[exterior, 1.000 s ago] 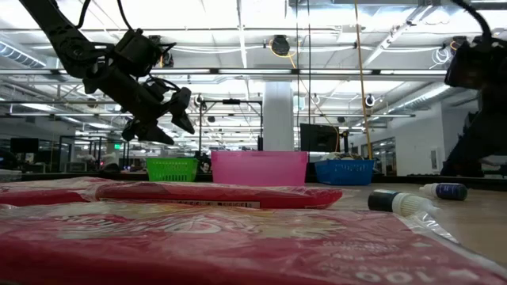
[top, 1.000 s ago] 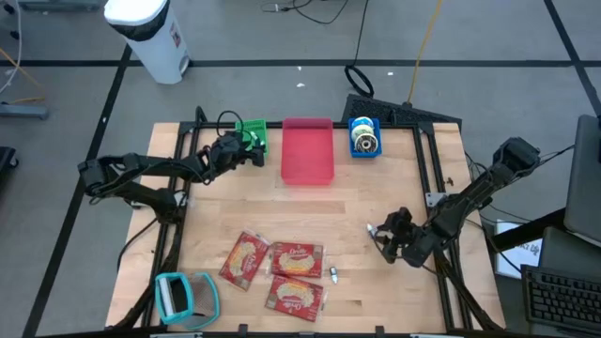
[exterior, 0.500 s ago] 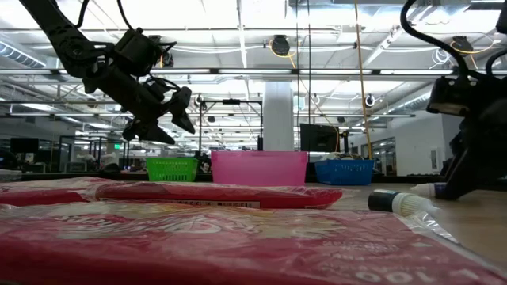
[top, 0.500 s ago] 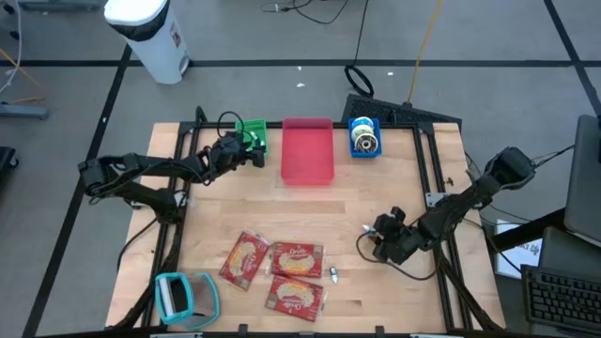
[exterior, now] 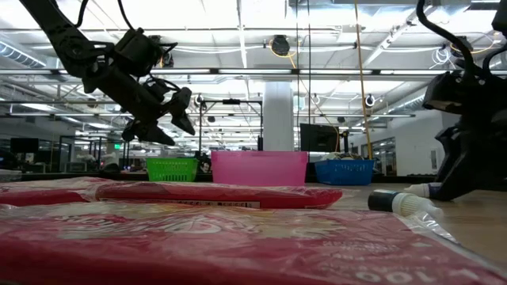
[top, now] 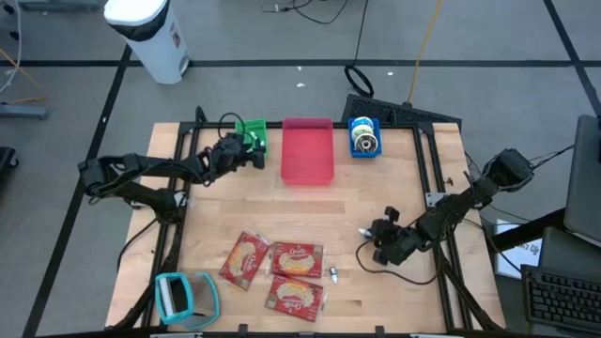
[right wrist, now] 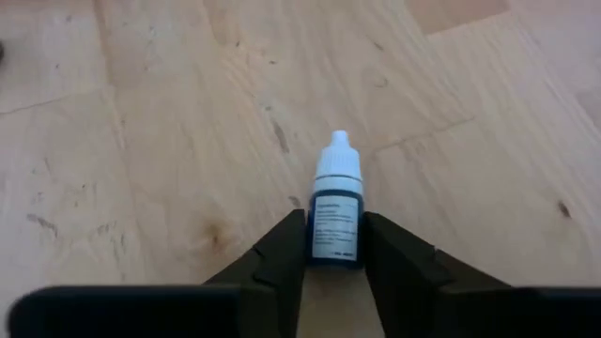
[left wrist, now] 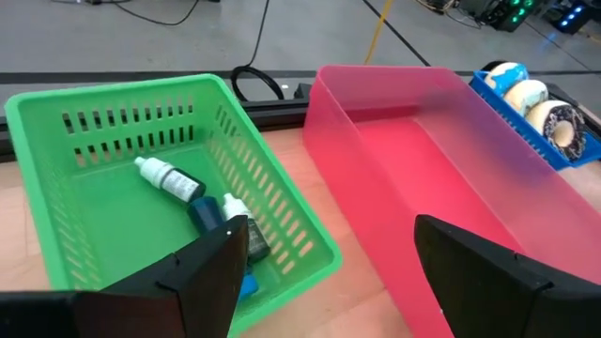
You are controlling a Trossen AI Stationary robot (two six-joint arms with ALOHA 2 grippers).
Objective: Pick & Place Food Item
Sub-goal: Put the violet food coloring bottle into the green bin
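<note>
Three red food packets lie flat near the table's front edge and fill the foreground of the low view. My right gripper is low on the table right of them, shut on a small white-capped dropper bottle. My left gripper hangs open in the air between the green basket and the pink bin, touching nothing. A second small bottle lies beside the packets. My right gripper has the bottle's dark labelled body pinched between its two fingers, at the end away from the cap. The fingers slant down from the table's right side and lie along the bottle. The bottle lies on the table, its white cap pointing away from the gripper.
The pink bin stands at the back middle, with the green basket of small bottles to its left. A blue bin of round items is to its right. A clear container with a teal rim sits at the front left corner.
My right gripper has sunk to the tabletop, shifted a little toward the table's left edge and rolled about its own axis. It now sits around the small bottle.
</note>
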